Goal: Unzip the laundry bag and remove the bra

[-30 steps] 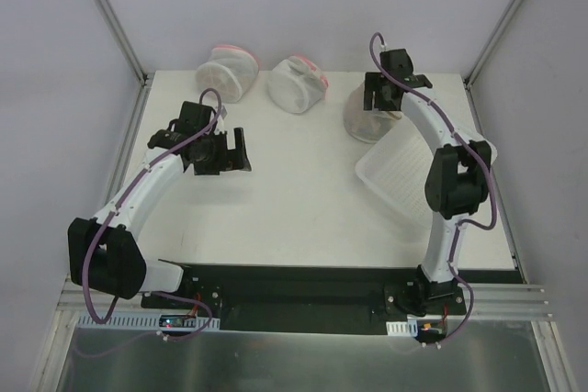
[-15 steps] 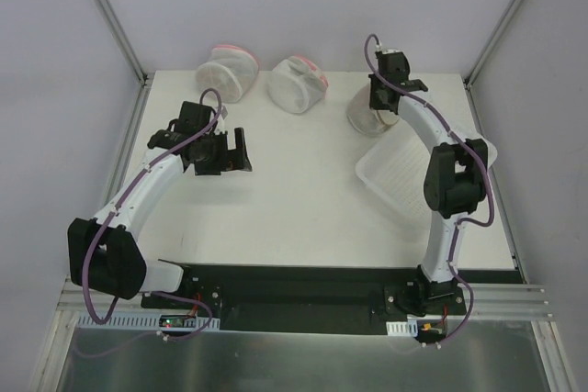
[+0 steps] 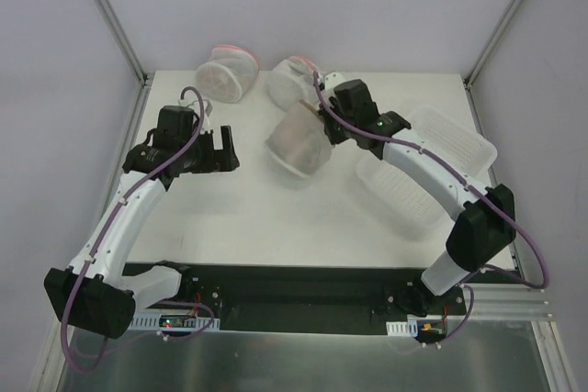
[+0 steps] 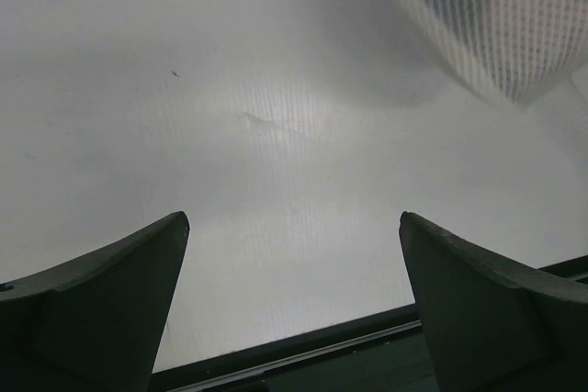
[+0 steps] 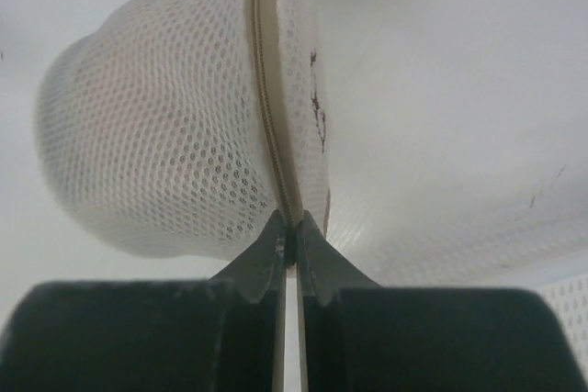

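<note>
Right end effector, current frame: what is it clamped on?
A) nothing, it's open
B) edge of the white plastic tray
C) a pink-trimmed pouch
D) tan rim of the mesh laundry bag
D: in the right wrist view the right end effector is pinched shut on the tan rim of the laundry bag, with white mesh on either side of the rim.

The left arm reaches from its base toward 1 o'clock, the left claw (image 3: 230, 149) pointing to 3 o'clock with fingers (image 4: 110, 300) spread wide. The right arm arcs toward 10 o'clock, the right claw (image 5: 289, 245) pinched tight on the laundry bag (image 5: 156, 144) rim.
</note>
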